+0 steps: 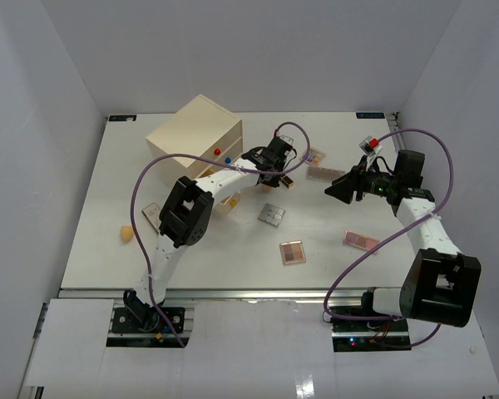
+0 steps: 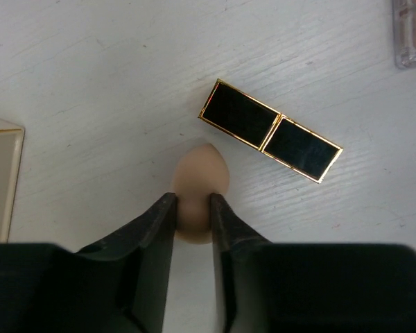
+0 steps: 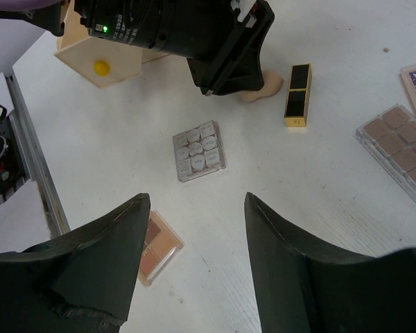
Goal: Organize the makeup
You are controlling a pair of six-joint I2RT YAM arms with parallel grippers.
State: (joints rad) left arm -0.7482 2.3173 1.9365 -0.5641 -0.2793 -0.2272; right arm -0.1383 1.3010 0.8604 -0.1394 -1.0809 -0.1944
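Observation:
My left gripper is shut on a peach egg-shaped sponge, low over the table just in front of the drawer chest; it also shows in the top view. A black-gold lipstick lies right beside the sponge. My right gripper is open and empty, hovering above the table to the right. Below it lie a silver palette and a brown palette. A second peach sponge lies at the far left.
The cream drawer chest stands at the back left. A long brown palette and a colourful palette lie at the back right. A pink palette lies front right. Another palette lies beside the left arm.

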